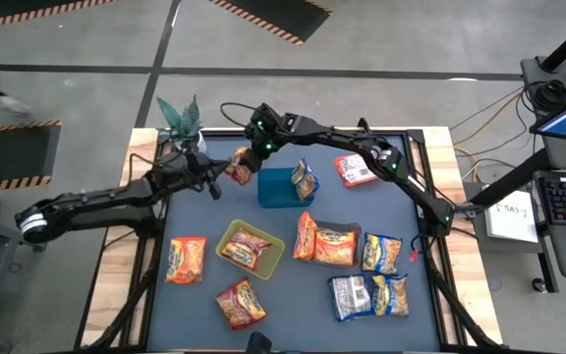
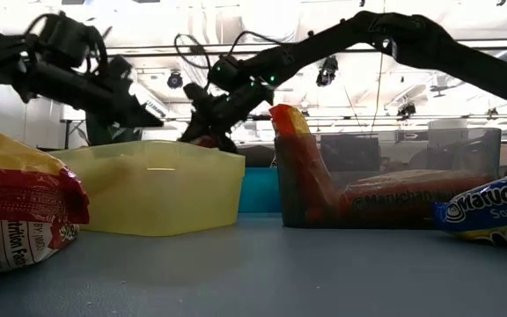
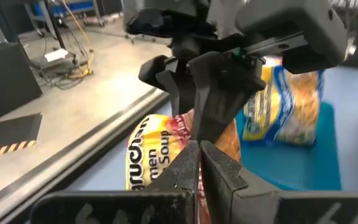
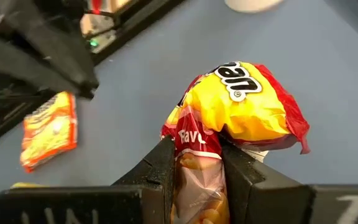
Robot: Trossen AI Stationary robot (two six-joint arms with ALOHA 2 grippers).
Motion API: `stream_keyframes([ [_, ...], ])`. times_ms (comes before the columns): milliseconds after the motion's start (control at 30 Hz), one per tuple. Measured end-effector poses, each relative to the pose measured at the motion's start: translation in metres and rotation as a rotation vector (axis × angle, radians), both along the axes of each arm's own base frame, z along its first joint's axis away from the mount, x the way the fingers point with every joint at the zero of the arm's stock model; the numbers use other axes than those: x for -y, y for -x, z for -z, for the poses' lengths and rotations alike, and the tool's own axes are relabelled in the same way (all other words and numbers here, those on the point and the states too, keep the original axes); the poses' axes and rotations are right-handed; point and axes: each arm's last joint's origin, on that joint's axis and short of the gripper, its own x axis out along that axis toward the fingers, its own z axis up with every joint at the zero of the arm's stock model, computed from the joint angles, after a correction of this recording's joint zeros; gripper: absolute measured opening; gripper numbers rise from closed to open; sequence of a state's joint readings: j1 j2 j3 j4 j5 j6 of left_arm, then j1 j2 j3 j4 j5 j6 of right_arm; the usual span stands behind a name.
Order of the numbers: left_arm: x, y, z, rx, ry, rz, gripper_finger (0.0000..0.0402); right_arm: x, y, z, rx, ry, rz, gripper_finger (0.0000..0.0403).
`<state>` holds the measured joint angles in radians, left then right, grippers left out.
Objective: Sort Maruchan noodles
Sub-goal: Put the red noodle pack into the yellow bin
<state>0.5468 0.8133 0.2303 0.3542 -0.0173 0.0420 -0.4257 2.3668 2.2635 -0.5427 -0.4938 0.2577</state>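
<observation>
- Near edge of the table (image 1: 421,197): a red-orange packet (image 1: 241,303) lies flat, with two blue-and-yellow packets (image 1: 369,294) side by side to the right of it.
- A little farther in: an orange packet (image 1: 186,260) on the left, a yellow-green tray (image 1: 275,259) holding another packet (image 1: 248,248), and a clear tray (image 1: 354,236) with orange packets (image 1: 326,245); one more blue-and-yellow packet (image 1: 381,253) lies just beside that tray.
- Middle of the table: a blue tray (image 1: 275,189) with a blue-and-yellow packet (image 1: 305,180) standing against its right side.
- Just left of the blue tray, raised off the table: a red-and-yellow packet (image 4: 232,118), pinched narrowly by the right end effector (image 4: 194,158).
- The left end effector (image 3: 199,155) sits close against the same packet from the left, fingers pressed together; whether it grips the wrapper is unclear.
- Far right: a pink-white packet (image 1: 356,170) lies alone.
- Far left corner: a small plant (image 1: 181,120).
</observation>
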Motion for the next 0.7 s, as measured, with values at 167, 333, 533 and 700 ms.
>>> stream_keyframes([
  [167,0.007,0.011,-0.011,0.037,-0.019,0.000,0.0000,-0.007,0.010,-0.034,0.045,0.068,-0.050,0.0076],
  [333,0.012,0.019,-0.017,0.067,-0.036,0.000,0.0000,-0.036,0.020,-0.068,0.060,0.181,-0.186,0.0076],
  [533,0.012,0.020,-0.018,0.074,-0.032,-0.001,0.0000,-0.095,0.023,-0.093,0.076,0.309,-0.409,0.0076],
  [700,0.012,0.020,-0.017,0.071,-0.019,-0.002,0.0000,-0.148,0.025,-0.104,0.105,0.404,-0.604,0.0076],
])
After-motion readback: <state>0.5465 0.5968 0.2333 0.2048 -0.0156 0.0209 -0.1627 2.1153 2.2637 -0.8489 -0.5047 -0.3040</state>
